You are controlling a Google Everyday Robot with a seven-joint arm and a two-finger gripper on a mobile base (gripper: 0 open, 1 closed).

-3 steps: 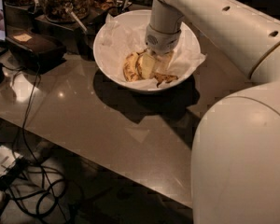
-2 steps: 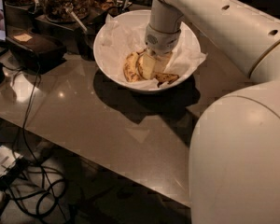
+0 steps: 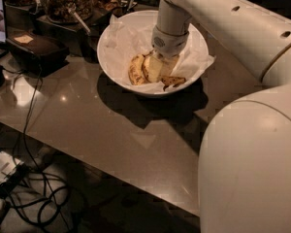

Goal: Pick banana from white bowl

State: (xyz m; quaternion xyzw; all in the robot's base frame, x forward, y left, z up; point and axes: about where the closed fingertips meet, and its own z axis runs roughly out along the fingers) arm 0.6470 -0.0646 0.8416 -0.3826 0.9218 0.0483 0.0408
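Left of the white bowl (image 3: pixel 111 74), a black box (image 3: pixel 34 47) and jars of nuts (image 3: pixel 63 1) stand on a dark table (image 3: pixel 111 130); inside the bowl, on crumpled paper (image 3: pixel 199 62), lies the brown-spotted banana (image 3: pixel 136 71). The robot's gripper (image 3: pixel 157 68) reaches straight down into the bowl's middle, against the banana's right side, though whether it has closed on the fruit cannot be told. Light, soft and easily bruised, the banana looks best taken gently across its thick middle.

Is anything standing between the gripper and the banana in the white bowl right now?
Nothing visible does. The gripper is down inside the white bowl, right at the banana, which lies exposed on the crumpled paper lining.
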